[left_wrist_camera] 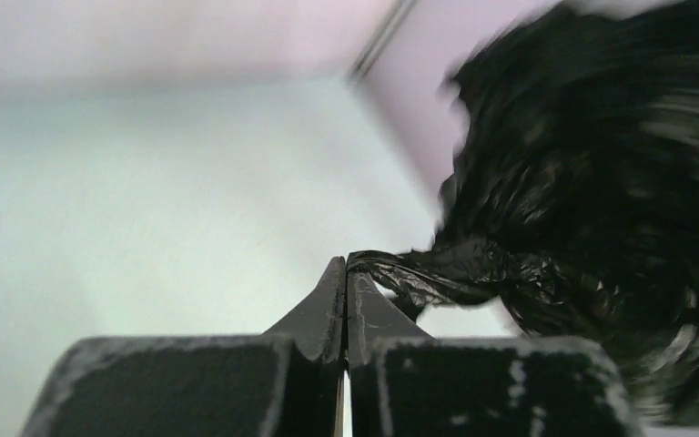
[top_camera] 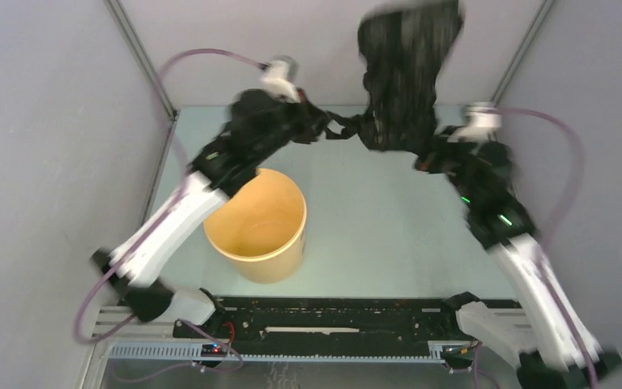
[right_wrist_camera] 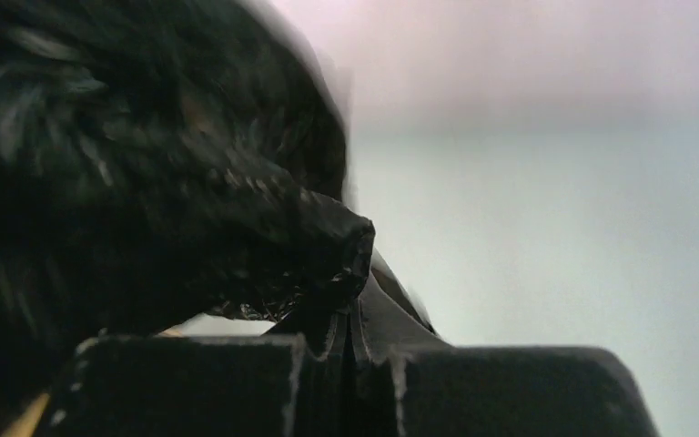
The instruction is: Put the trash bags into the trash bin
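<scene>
Top external: the black trash bag (top_camera: pixel 405 73) hangs in the air at the upper middle of the frame, held between both arms. The left gripper (left_wrist_camera: pixel 346 266) is pinched tight on a twisted corner of it, and the right gripper (right_wrist_camera: pixel 353 300) is clamped on another bunch. The yellow trash bin (top_camera: pixel 279 259) sits lower left of centre on the table (top_camera: pixel 389 235), well apart from the bag.
</scene>
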`<action>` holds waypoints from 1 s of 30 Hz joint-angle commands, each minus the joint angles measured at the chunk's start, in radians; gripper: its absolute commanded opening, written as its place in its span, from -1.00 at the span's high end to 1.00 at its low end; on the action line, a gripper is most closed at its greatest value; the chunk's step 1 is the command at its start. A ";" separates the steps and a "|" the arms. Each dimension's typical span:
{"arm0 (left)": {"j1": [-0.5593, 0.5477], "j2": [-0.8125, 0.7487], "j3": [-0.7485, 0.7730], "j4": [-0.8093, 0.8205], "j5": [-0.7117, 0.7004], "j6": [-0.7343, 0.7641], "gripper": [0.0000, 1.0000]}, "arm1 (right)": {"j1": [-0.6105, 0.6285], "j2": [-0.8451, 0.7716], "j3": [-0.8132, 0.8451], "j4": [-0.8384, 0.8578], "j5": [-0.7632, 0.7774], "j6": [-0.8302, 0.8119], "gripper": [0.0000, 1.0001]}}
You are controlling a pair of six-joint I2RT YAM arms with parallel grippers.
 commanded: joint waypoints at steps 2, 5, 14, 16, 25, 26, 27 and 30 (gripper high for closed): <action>0.045 0.242 -0.111 -0.210 0.106 -0.033 1.00 | -0.046 0.444 -0.271 -0.341 -0.189 -0.006 1.00; 0.037 0.215 -0.078 -0.182 0.137 -0.035 0.99 | -0.034 0.423 -0.260 -0.380 -0.197 -0.001 1.00; 0.041 0.389 0.750 -0.385 0.231 -0.032 0.99 | -0.169 0.506 0.800 -0.744 -0.248 -0.042 1.00; 0.015 0.363 0.856 -0.277 0.234 0.002 0.99 | -0.130 0.534 1.091 -0.771 -0.212 -0.059 1.00; -0.063 0.208 -0.011 -0.257 -0.113 0.088 1.00 | 0.031 0.086 -0.062 -0.139 0.068 -0.118 1.00; -0.047 0.276 -0.022 -0.348 -0.015 0.093 1.00 | -0.001 0.132 -0.114 -0.224 0.024 -0.071 1.00; -0.051 0.319 -0.035 -0.404 0.013 0.105 1.00 | -0.034 0.184 -0.167 -0.310 -0.063 -0.033 1.00; -0.083 0.278 -0.112 -0.369 0.062 0.133 1.00 | -0.035 0.283 -0.305 -0.422 -0.219 0.015 1.00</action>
